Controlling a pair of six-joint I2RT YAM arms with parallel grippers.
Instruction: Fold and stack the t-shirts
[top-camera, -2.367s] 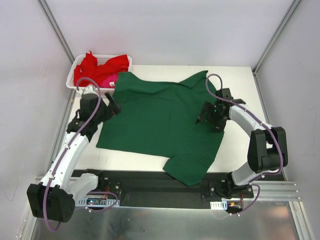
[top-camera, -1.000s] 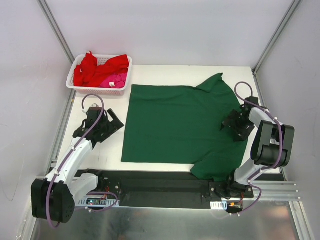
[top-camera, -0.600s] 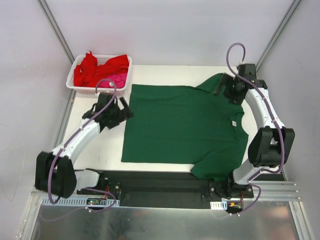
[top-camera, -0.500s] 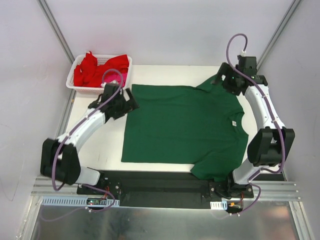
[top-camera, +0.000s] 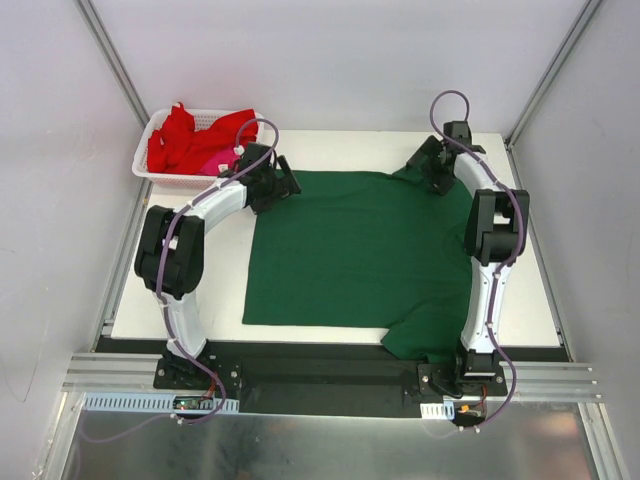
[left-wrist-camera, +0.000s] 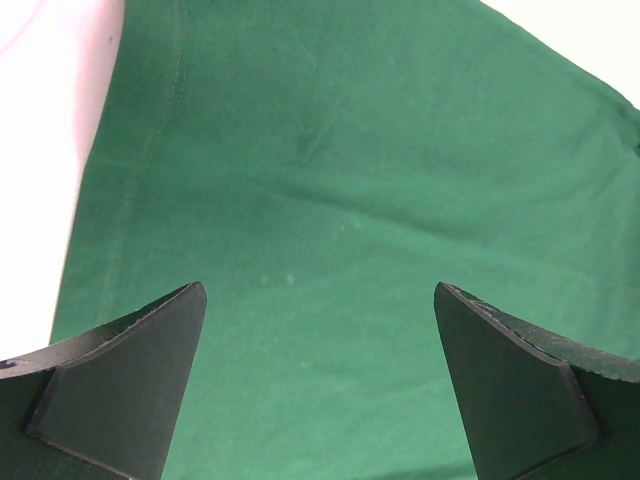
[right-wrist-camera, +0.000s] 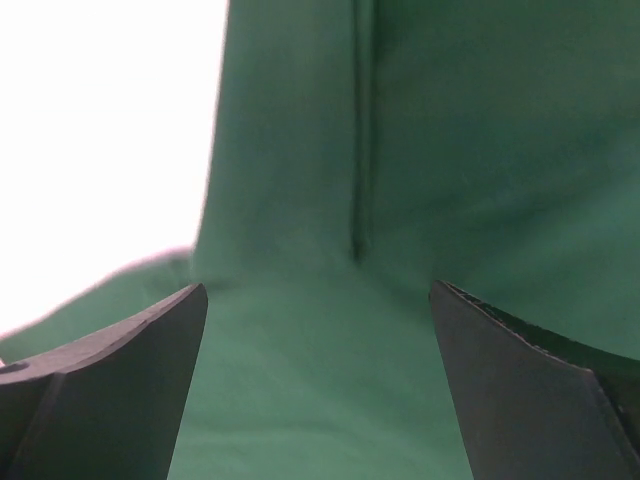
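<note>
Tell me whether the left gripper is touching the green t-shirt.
Cannot tell. Left wrist view: left gripper open over the green t-shirt, no contact or gap plain.

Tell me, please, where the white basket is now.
In the top view, the basket sits at the far left, beside the left gripper, left of the green t-shirt.

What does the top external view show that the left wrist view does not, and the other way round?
Only top external: the white basket with red and pink t-shirts, and the right pincer. Only left wrist: a stitched seam close up, and the left pincer clearly open. Both: the green t-shirt on the white table.
</note>
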